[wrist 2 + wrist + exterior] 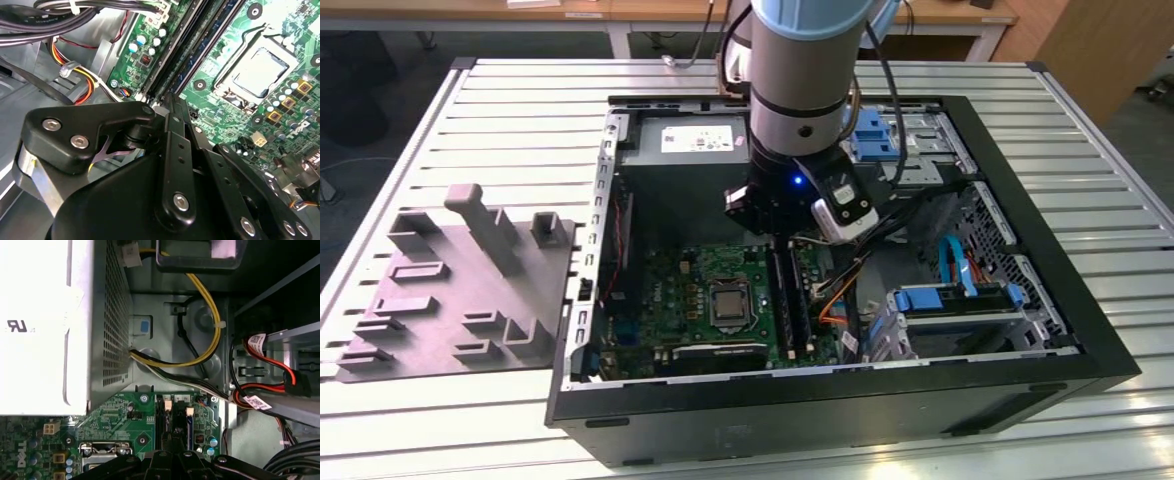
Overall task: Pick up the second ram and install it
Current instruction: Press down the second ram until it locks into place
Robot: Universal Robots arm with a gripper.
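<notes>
arm upright inside the case (1067,300), jaws pressed together over the motherboard (707,300) slots.

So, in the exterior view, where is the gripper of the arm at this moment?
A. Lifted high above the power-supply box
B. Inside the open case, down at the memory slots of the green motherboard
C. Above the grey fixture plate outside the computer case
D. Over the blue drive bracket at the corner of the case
B: the gripper reaches down inside the open case, at the long black slots of the green motherboard.
</notes>
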